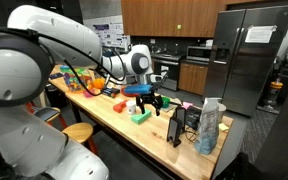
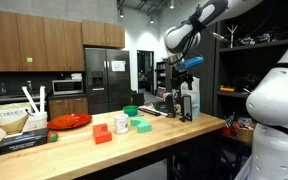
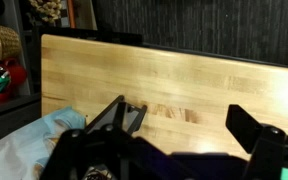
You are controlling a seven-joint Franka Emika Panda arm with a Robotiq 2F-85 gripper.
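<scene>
My gripper (image 3: 184,128) is open with nothing between its fingers, and bare wooden counter (image 3: 164,75) shows below it in the wrist view. In an exterior view the gripper (image 1: 149,103) hangs above the counter, just over a green block (image 1: 140,116) and close to a black stand (image 1: 176,128). In an exterior view the gripper (image 2: 187,68) sits high over the counter's far end. A light blue crumpled bag (image 3: 34,140) lies at the lower left in the wrist view, beside part of the black stand (image 3: 124,115).
A red block (image 2: 103,133), a white mug (image 2: 122,125), a green block (image 2: 142,127), a red plate (image 2: 71,121), a green bowl (image 2: 131,110) and a Chemex box (image 2: 19,122) stand on the counter. A clear bag (image 1: 211,125) stands near the counter's end. A fridge (image 1: 249,55) is behind.
</scene>
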